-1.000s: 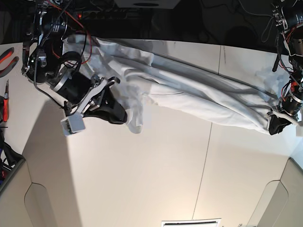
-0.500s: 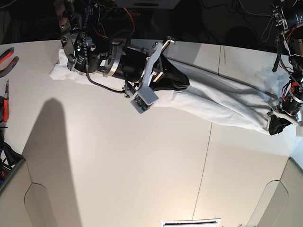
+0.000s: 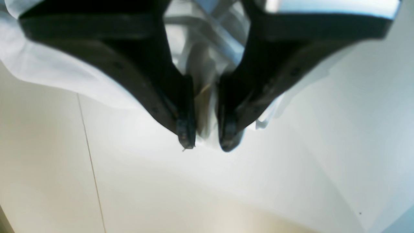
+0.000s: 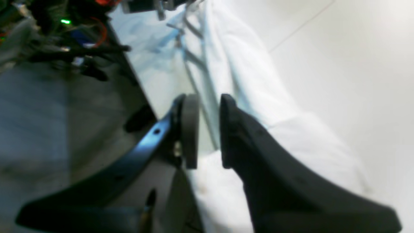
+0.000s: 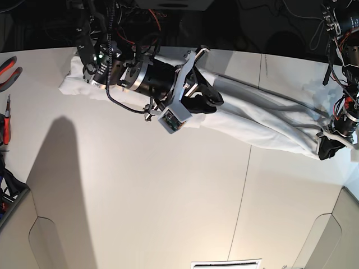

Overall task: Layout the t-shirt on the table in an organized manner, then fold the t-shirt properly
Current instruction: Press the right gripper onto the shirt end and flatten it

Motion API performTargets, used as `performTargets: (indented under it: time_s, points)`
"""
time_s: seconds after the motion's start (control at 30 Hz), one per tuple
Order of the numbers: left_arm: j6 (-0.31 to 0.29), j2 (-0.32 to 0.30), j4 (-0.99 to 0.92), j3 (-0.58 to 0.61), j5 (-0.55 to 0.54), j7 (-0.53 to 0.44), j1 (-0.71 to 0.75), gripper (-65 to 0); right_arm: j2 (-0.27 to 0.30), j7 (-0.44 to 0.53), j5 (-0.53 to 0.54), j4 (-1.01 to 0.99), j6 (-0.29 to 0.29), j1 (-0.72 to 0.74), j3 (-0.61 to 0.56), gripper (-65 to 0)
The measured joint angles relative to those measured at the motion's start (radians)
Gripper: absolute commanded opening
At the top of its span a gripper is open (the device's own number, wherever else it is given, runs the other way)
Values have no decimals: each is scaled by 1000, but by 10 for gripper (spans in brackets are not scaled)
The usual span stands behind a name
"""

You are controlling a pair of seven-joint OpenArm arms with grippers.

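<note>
The t-shirt (image 5: 252, 120) lies bunched in a long rope along the far side of the worktop (image 5: 168, 196), not yet spread. The left gripper (image 3: 205, 142) pinches a fold of cloth at one end between nearly closed fingers. The right gripper (image 4: 205, 129) hovers over the middle with a narrow gap, nothing clearly held. If it closes on several layers at once, the shirt could stay twisted; a hard pull could tear the fold from the left grip.
</note>
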Motion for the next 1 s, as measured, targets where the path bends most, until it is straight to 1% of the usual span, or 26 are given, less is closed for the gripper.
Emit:
performTargets:
  time_s: [0.13,0.33,0.37,0.4,0.43,0.57,0.67,0.8,0.87,1.0]
  points:
    - [0,0,0,0,0,0,0,-496,0,76,-91,0,-22,6,0,-533]
    - [0,0,0,0,-30,0,0,-496,0,80,-133,0,-22,95,4,-536]
    - [0,0,0,0,-29,0,0,-496,0,74,-130,0,-22,111,8,-557]
    - [0,0,0,0,-29,0,0,-496,-3,56,-129,0,-22,124,14,-601]
    - [0,0,0,0,-30,0,0,-496,-3,29,-122,0,-23,135,21,-650]
    - [0,0,0,0,-30,-6,0,-496,-3,-50,-52,1,-22,123,69,-650]
    - [0,0,0,0,-30,-29,0,-496,-3,-65,4,2,-22,78,126,-650]
    - [0,0,0,0,-31,-39,-4,-496,-3,-109,118,3,-27,-10,207,-650]
    - [0,0,0,0,-41,-42,-5,-496,-3,-107,160,3,-26,-61,238,-650]
    - [0,0,0,0,-42,-42,-13,-492,-2,-109,166,3,-26,-140,268,-650]
